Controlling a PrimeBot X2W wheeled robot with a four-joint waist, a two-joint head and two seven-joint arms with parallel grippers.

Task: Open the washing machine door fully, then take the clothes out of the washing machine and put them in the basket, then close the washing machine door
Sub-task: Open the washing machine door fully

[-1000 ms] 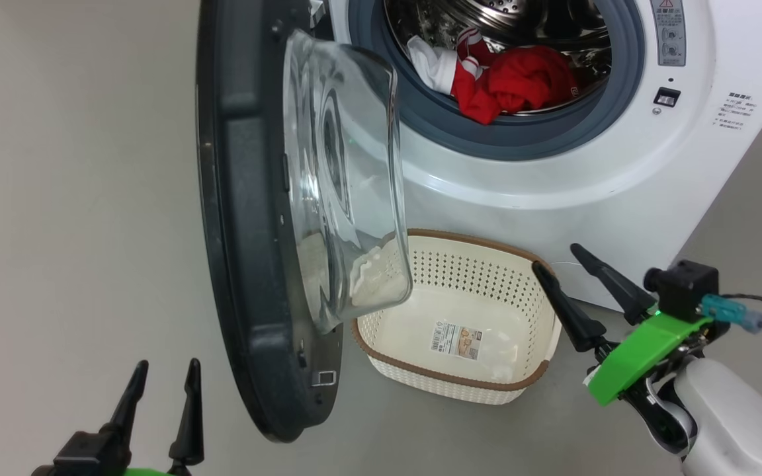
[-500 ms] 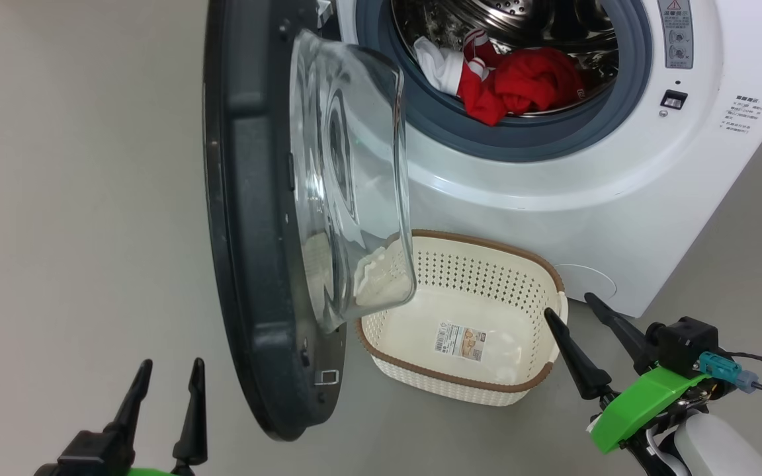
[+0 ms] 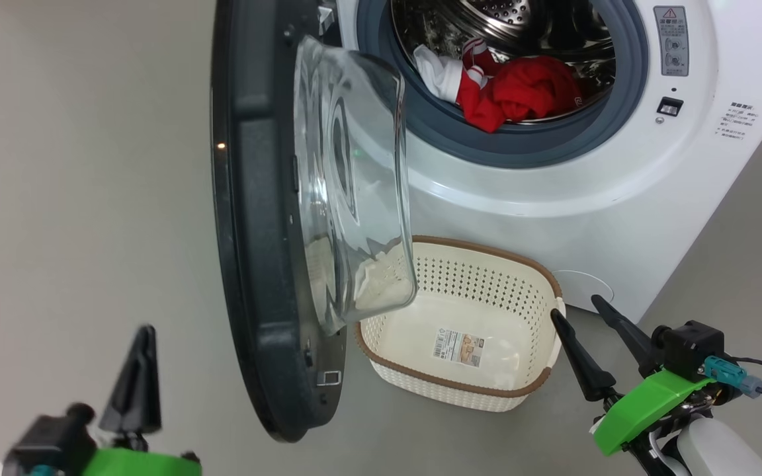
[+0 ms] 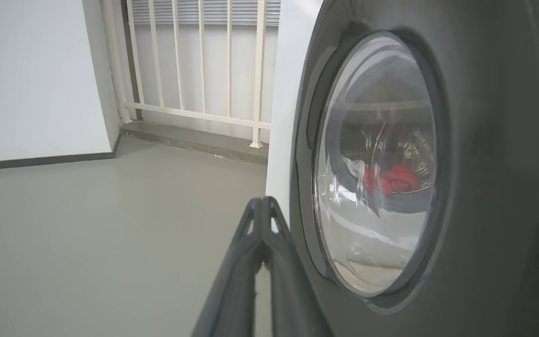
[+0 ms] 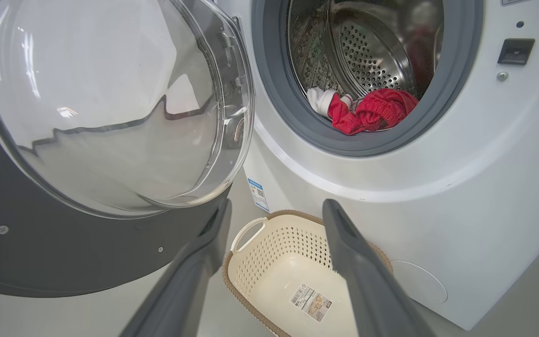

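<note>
glass porthole (image 3: 348,192) bulges from black door (image 3: 255,231); left claw (image 4: 262,202) pinched, right claw (image 3: 574,307) wide.

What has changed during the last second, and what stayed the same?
The left end effector shut its fingers, on nothing. The right end effector, still open, drew back a little from the basket. The washing machine door, the clothes and the empty basket stayed in place.

One washing machine (image 3: 553,198), one door (image 3: 255,198), one basket (image 3: 487,248), two claws (image 3: 146,330) (image 3: 575,305).
</note>
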